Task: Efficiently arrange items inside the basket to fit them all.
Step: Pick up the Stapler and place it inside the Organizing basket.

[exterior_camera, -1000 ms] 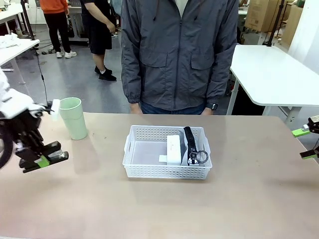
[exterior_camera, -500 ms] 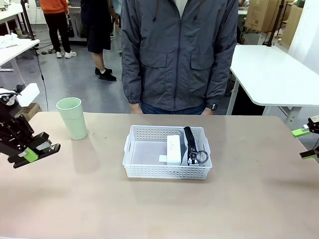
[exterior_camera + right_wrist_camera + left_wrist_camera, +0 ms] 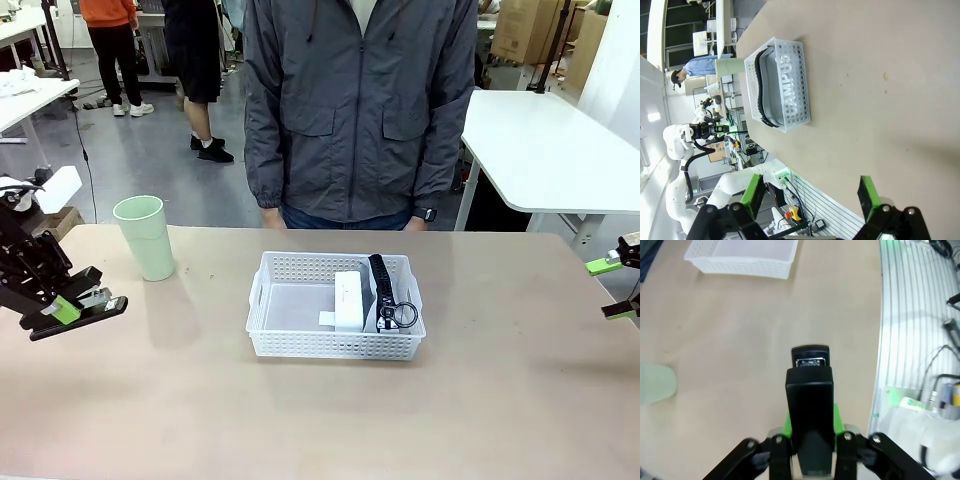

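Two grippers flanked the basket (image 3: 335,348); left gripper (image 3: 78,308) clamped the black stapler (image 3: 809,385) above the tabletop (image 3: 300,420), near the green cup (image 3: 147,238); right gripper (image 3: 810,196) gaped, empty; box (image 3: 347,300) and pouch (image 3: 383,292) lay inside the basket.

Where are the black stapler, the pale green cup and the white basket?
black stapler (image 3: 809,400): left wrist view, on its black top arm
pale green cup (image 3: 147,240): front view, middle of its side wall
white basket (image 3: 335,345): front view, on its perforated near wall

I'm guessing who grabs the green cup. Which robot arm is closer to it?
Left. The left end effector, shut on the black stapler, hangs just left of the pale green cup; the right end effector is far off, beyond the basket.
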You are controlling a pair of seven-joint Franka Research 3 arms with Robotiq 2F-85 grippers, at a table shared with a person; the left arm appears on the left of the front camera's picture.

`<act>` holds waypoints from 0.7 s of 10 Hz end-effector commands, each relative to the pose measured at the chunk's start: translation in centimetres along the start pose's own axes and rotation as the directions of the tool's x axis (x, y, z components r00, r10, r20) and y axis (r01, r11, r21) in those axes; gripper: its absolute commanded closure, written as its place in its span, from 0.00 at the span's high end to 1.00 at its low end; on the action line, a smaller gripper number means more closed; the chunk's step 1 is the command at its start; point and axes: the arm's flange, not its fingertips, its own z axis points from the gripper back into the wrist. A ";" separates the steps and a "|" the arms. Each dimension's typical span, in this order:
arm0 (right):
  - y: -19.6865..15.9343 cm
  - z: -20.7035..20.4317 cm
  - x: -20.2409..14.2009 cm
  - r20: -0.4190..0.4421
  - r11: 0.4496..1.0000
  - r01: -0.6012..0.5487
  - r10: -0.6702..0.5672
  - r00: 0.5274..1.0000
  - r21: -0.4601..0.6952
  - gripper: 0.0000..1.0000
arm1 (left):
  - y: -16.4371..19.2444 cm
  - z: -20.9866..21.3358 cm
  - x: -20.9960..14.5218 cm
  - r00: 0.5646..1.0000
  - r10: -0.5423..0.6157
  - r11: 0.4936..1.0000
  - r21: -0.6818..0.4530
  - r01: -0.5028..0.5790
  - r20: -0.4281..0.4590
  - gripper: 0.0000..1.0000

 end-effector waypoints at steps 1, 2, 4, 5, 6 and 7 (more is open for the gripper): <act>0.1 0.2 -0.1 0.000 1.000 -0.007 0.007 1.000 0.009 1.00 | 0.1 0.3 -0.1 1.000 0.001 1.000 0.005 -0.001 -0.005 0.30; 0.1 0.2 -0.1 0.000 1.000 -0.007 0.007 1.000 0.009 1.00 | 0.0 0.0 0.0 1.000 0.000 1.000 0.000 0.000 0.000 0.00; 0.1 0.2 -0.1 0.000 1.000 -0.007 0.007 1.000 0.009 1.00 | -0.2 -0.7 3.9 1.000 -0.021 0.999 -0.031 0.021 -0.007 0.00; 0.1 0.2 -0.1 0.000 1.000 -0.007 0.007 1.000 0.009 1.00 | -0.2 -1.1 6.2 0.999 -0.036 0.998 -0.049 0.036 0.004 0.00; 0.1 0.2 -0.1 0.000 1.000 -0.007 0.007 1.000 0.009 1.00 | 0.1 -1.4 8.2 1.000 -0.020 0.999 -0.041 0.020 0.005 0.00; 0.1 0.2 -0.1 0.000 1.000 -0.007 0.007 1.000 0.009 1.00 | 0.5 -1.6 10.4 1.000 0.011 1.000 -0.029 -0.011 0.015 0.00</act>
